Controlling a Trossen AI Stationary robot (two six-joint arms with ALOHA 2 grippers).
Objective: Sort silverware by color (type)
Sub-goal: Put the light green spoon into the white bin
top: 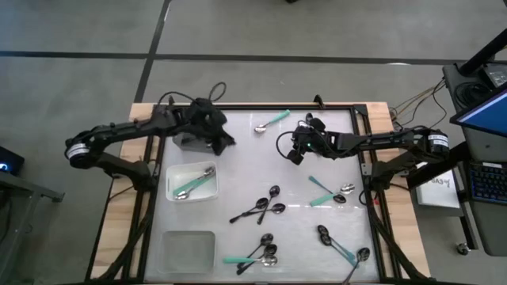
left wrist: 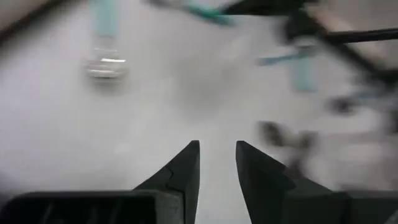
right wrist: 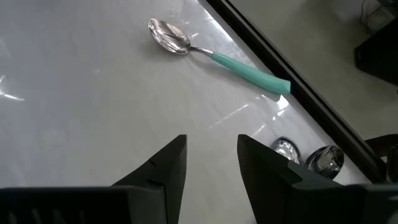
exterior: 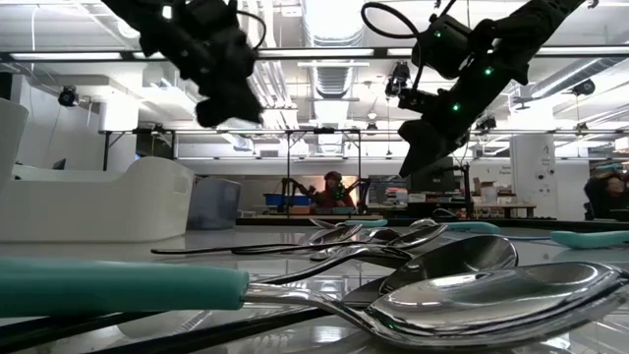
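Observation:
Silverware lies scattered on the white table: black spoons [top: 261,207], teal-handled spoons [top: 329,190] and mixed clusters [top: 257,252] near the front. One silver-bowled, teal-handled spoon [top: 271,121] [right wrist: 211,50] lies at the far edge. A white bin [top: 170,190] holds silver-bowled teal spoons [top: 194,184]. My left gripper [top: 226,140] [left wrist: 217,163] hangs open above the table beside a grey bin [top: 186,142], with nothing between its fingers. My right gripper [top: 295,154] [right wrist: 211,163] hangs open over the table's far middle, short of the far spoon.
A clear bin [top: 188,247] stands at the front left. A black frame [top: 363,158] runs along the table's far and right edges. Two more spoon bowls [right wrist: 311,155] lie beside that frame. Bare table surface lies between the two grippers.

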